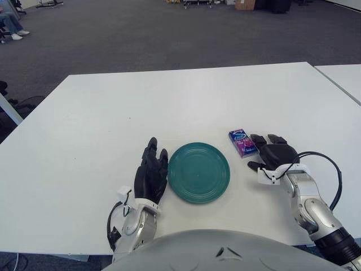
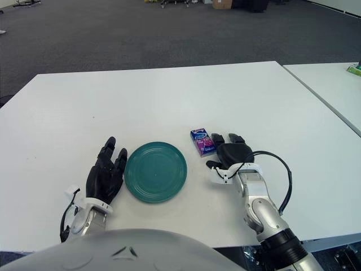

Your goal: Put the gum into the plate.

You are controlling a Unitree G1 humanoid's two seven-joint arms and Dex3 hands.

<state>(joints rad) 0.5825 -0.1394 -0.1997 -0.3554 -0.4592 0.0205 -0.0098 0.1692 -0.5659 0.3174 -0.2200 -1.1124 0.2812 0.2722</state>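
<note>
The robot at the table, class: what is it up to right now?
A humanoid robot is working at a white table. Its right hand sits just to the right of a purple gum pack with fingertips at its edge, not gripping it. The gum lies flat on the table, right of the empty green plate. The left hand shows open beside the plate's left rim. The gum is not yet in the plate.

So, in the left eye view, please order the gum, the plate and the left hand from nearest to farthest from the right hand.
1. gum: just left of the right hand, at its fingertips.
2. plate: further left, mid-table.
3. left hand: beyond the plate's left rim.
</note>
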